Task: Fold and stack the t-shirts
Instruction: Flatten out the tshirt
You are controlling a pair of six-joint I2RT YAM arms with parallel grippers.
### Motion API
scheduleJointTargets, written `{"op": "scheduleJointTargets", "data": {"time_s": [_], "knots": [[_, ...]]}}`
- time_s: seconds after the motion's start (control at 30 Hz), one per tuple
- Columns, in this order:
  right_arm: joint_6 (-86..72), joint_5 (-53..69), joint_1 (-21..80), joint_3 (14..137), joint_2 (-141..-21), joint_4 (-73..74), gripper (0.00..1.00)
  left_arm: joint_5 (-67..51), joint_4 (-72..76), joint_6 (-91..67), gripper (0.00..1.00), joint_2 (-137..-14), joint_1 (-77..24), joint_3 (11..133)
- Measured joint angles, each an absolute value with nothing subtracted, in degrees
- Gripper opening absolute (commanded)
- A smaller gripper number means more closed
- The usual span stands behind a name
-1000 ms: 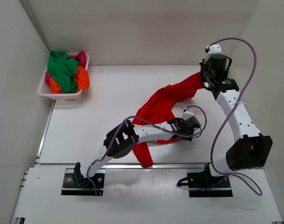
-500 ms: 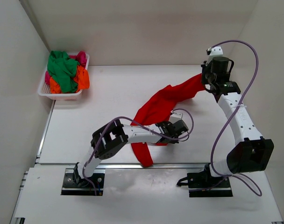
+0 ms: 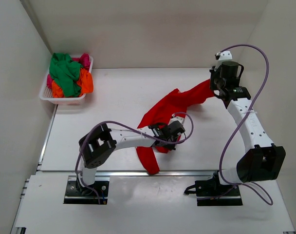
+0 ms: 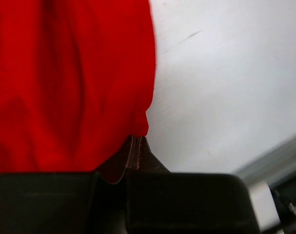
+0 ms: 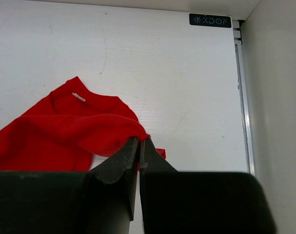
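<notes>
Though rumpled, red t-shirt [image 3: 183, 100] in both arms' jaws

I'm looking into a lab robot cell, plain white walls [image 3: 153, 29] boxing a white table [image 3: 114, 92], black mounting plates [image 3: 70, 192] bolted down at 6 o'clock, aluminium rail [image 3: 187, 172] alongside, XDOF label [image 5: 210, 20] at 1 o'clock.

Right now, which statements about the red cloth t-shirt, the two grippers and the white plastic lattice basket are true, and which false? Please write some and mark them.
1. The right gripper is shut on the red cloth t-shirt. True.
2. The left gripper hangs open over bare table. False: it is shut on the red shirt's edge.
3. The white plastic lattice basket holds a green cloth shirt. True.
4. The red shirt lies folded in the basket. False: it is unfolded on the white table.
</notes>
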State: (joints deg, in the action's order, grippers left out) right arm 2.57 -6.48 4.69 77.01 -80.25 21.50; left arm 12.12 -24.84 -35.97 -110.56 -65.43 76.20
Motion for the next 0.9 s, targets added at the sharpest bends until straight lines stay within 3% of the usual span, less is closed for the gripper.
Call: {"op": "scheduleJointTargets", "data": {"time_s": [0.27,0.4,0.47,0.57,0.63,0.77,0.9], "knots": [[2.35,-5.02,4.14,73.38,-78.72,21.32,0.0,2.92,-27.05,-27.55,0.0,-101.84,-62.96,72.44],[1.74,-4.6,3.6,69.69,-77.89,21.41,0.0,1.04,-27.49,-26.63,0.0,-103.53,-64.29,68.12],[1.54,-4.6,3.55,68.6,-77.89,21.43,0.0,0.54,-27.51,-26.81,0.14,-106.1,-65.84,67.83],[1.48,-4.4,3.57,68.12,-77.89,21.65,0.0,-0.8,-24.58,-27.62,0.53,-107.53,-67.94,68.34],[1.5,-4.38,3.7,68.12,-77.73,21.61,0.0,-1.8,-22.46,-28.86,0.67,-107.46,-68.84,67.96],[1.5,-4.38,3.73,67.77,-77.25,21.58,0.0,-2.87,-19.2,-30.7,0.74,-106.04,-68.97,66.17],[1.5,-4.29,3.73,67.64,-77.17,21.56,0.0,-2.35,-19.29,-31.03,0.72,-105.3,-68.64,66.06]]}}
